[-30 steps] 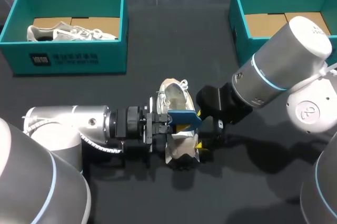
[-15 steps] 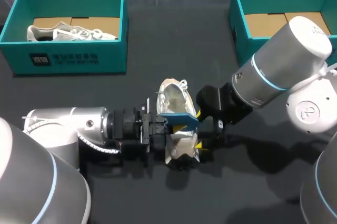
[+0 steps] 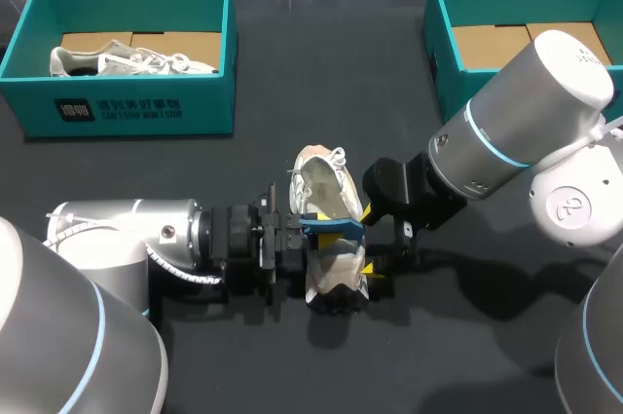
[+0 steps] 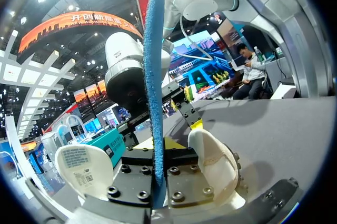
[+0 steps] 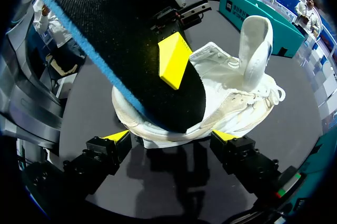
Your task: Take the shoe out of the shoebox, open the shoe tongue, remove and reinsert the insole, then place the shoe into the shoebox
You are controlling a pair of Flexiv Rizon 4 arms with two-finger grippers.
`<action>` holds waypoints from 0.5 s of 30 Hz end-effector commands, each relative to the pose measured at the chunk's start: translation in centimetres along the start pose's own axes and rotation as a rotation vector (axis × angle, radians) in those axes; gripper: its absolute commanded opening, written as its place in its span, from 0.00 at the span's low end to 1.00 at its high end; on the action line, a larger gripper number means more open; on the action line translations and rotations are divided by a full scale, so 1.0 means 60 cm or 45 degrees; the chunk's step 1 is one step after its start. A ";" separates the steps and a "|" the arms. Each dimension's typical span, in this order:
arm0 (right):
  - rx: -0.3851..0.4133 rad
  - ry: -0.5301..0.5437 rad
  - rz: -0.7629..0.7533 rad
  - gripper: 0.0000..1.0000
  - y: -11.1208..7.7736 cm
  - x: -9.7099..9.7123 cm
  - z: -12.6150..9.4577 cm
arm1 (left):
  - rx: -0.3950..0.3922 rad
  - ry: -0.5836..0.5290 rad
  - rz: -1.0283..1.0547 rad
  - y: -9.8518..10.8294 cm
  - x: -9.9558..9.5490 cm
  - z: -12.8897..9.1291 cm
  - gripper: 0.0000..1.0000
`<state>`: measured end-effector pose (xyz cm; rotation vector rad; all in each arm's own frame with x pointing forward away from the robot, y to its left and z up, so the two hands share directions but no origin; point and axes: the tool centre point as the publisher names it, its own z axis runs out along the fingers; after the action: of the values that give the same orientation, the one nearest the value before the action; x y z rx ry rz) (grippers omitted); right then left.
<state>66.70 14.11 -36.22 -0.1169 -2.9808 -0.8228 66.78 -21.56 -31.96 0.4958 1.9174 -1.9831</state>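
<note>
On a dark desk (image 3: 292, 73), in front of two teal shoeboxes (image 3: 127, 107), the right claw (image 5: 172, 136) grips the white shoe's (image 3: 329, 190) heel from both sides while the left claw (image 3: 307, 232) pinches the blue insole (image 3: 333, 227) over it.

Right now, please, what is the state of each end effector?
Left end effector: closed, holding the insole.
Right end effector: closed on the shoe, a finger at each side.
</note>
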 end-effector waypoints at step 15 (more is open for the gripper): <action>0.002 -0.003 -0.001 1.00 0.001 0.002 0.002 | -0.095 -0.009 0.059 0.061 -0.001 0.002 0.00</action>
<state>66.71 14.11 -36.21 -0.1168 -2.9809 -0.8230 68.40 -21.37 -34.37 0.5177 1.9528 -1.8829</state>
